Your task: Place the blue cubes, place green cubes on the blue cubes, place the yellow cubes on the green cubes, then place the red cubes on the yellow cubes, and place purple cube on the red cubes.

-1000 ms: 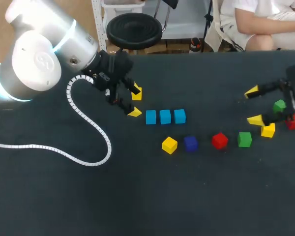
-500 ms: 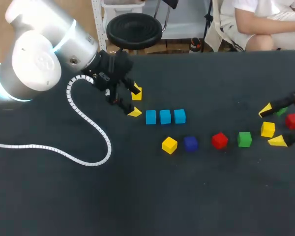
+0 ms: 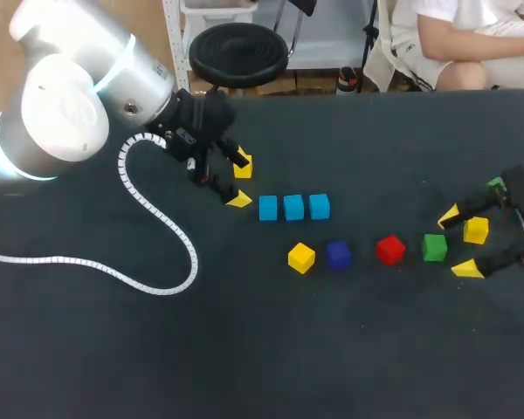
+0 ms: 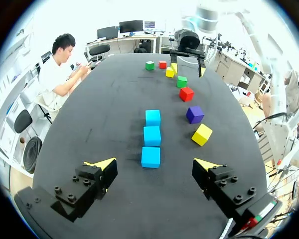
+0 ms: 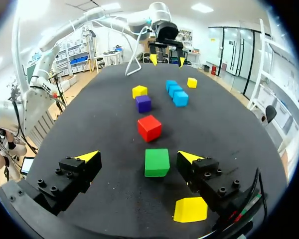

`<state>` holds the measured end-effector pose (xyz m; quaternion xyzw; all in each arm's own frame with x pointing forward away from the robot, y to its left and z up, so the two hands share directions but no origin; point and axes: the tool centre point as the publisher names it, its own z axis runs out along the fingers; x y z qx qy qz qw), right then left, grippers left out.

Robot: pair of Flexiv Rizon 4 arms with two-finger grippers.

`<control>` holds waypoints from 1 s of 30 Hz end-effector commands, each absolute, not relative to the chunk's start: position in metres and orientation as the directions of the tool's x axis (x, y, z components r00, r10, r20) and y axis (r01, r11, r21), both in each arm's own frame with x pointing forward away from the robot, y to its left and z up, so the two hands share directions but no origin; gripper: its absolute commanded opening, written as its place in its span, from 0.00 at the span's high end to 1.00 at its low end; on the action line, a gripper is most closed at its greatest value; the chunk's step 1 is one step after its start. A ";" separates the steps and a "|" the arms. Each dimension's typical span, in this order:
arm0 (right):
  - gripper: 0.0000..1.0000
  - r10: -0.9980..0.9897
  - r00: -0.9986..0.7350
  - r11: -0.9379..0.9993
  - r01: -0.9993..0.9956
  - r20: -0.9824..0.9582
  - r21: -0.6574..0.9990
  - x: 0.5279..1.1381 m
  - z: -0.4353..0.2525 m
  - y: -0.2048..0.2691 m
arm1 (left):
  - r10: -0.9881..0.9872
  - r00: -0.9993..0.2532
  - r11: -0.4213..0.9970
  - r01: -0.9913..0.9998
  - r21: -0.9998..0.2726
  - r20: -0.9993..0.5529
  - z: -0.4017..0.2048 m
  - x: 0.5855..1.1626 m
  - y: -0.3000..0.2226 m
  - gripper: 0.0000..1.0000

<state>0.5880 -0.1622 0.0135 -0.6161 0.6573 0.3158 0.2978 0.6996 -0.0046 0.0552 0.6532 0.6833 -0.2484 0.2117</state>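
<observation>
Now the right pincer [image 3: 458, 242] sits low over the tabletop [image 3: 244, 349] near its right end, fingers spread wide apart and holding nothing. In the right wrist view a green cube [image 5: 156, 162] lies on the tabletop between the two yellow tips, closer to one finger but touching neither. In the head view it sits just at the mouth of the pincer. A yellow cube [image 3: 476, 230] lies farther back between the open fingers, close beside one finger's body in the wrist view. Ahead of the pincer, past the green cube, a red cube [image 5: 149, 127], a purple cube [image 5: 143, 103] and a second yellow cube [image 5: 139, 91] form a loose line. Three blue cubes [image 3: 293, 207] stand side by side in a row with nothing on top of them. The left pincer [image 3: 240, 182] hovers just beside the row's end, likewise spread open and empty. In its wrist view the blue row runs straight ahead from between its fingers. A second green cube [image 3: 496, 185] lies by the right arm.
</observation>
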 end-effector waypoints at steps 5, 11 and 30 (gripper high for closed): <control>0.00 -0.619 -0.054 0.026 -0.998 -0.784 0.048 0.605 0.006 -0.158 | 0.786 -0.055 0.022 0.998 -0.061 -0.616 0.055 0.699 -0.003 0.00; 0.00 -0.621 -0.060 0.019 -0.998 -0.781 0.061 0.610 0.000 -0.155 | 0.786 -0.055 0.022 0.998 -0.061 -0.616 0.055 0.699 -0.003 0.00; 1.00 -0.607 -0.077 0.043 -0.997 -0.791 0.064 0.613 0.001 -0.152 | 0.786 -0.055 0.022 0.998 -0.061 -0.616 0.055 0.699 -0.003 0.00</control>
